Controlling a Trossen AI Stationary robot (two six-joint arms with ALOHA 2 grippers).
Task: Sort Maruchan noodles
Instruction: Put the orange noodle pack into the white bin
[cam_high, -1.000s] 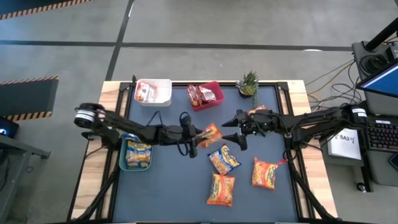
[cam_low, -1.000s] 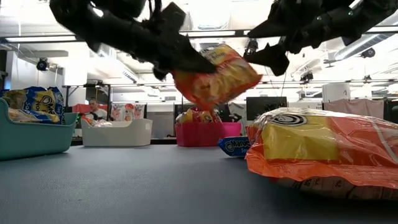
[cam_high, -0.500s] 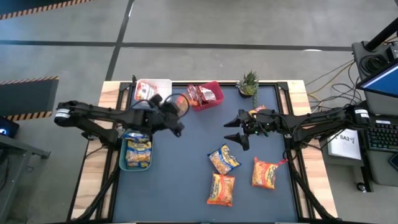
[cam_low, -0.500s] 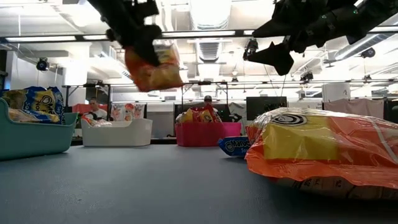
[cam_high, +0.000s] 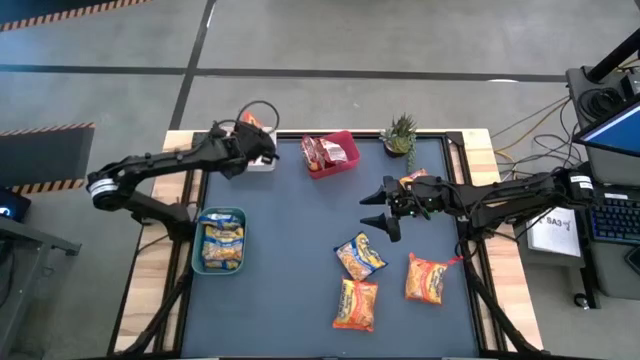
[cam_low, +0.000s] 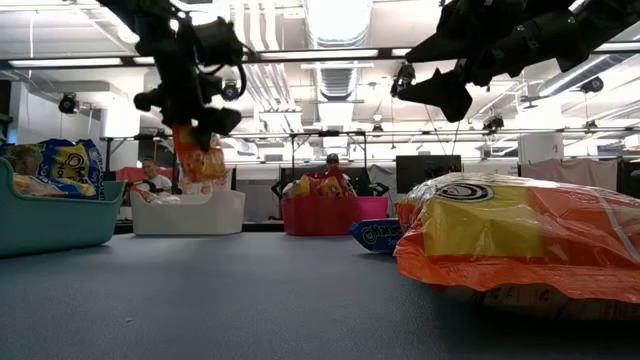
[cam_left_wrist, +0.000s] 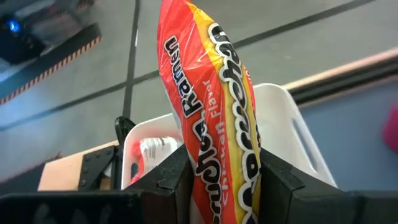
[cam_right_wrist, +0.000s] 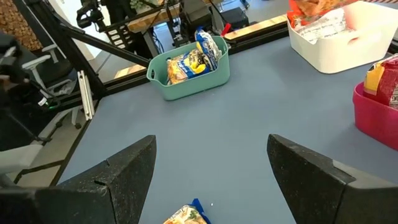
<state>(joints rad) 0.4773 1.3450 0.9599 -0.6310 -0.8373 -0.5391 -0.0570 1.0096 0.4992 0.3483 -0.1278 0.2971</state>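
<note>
High view: left gripper (cam_high: 252, 141) fingers clamp an orange noodle packet (cam_left_wrist: 214, 124) over the white bin (cam_high: 262, 160), far left of desk (cam_high: 290, 260). Right gripper (cam_high: 377, 211) fingers open, empty, mid-desk.

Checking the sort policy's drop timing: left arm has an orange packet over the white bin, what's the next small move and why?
Probably open the left gripper and drop. It is shut on the orange packet, which hangs directly above the white bin, where another packet already lies. The right gripper waits open over mid-table.
</note>
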